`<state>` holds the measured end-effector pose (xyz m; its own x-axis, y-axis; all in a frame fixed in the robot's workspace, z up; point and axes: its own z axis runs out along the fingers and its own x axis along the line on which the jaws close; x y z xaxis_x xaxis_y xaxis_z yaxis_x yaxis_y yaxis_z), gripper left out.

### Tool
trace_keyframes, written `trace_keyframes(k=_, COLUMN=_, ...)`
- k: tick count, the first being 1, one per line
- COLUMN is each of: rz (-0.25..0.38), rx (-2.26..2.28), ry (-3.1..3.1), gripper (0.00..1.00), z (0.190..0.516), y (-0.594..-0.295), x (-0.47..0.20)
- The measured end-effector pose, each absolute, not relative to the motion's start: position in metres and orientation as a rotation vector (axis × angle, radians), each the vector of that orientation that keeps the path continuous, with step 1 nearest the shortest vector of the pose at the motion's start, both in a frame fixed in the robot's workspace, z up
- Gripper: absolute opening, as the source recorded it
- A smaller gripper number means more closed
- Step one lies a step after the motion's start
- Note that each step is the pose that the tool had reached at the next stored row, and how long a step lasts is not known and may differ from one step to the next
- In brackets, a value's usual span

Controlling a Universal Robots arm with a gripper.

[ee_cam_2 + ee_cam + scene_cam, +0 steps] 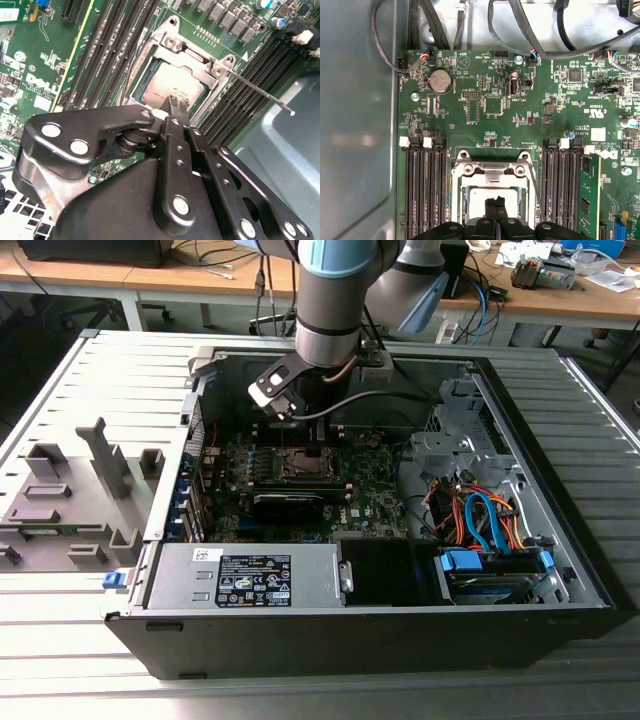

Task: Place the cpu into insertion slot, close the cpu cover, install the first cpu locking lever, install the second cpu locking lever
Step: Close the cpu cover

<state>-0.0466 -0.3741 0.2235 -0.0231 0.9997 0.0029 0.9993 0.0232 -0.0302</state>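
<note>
grey tabletop (pixel 60 660) carries the open computer case (pixel 380 640). inside, the tool (pixel 178 104), pinched shut on nothing, hangs straight above the cpu (pixel 170 85), tips near its middle.

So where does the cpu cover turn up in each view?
Exterior view: the cpu cover sits on the motherboard, under the arm.
Second wrist view: the cpu cover frames the cpu, just beyond the gripper.
First wrist view: the cpu cover lies between two banks of memory slots.
Shared landmark: the gripper, poised over the cover's cutout.
</note>
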Motion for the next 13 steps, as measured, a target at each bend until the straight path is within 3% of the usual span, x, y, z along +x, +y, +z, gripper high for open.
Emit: trace_keyframes(k=13, rz=0.036, rx=-2.177, ry=-2.228, gripper=0.11, z=0.246, y=-0.374, x=-0.043)
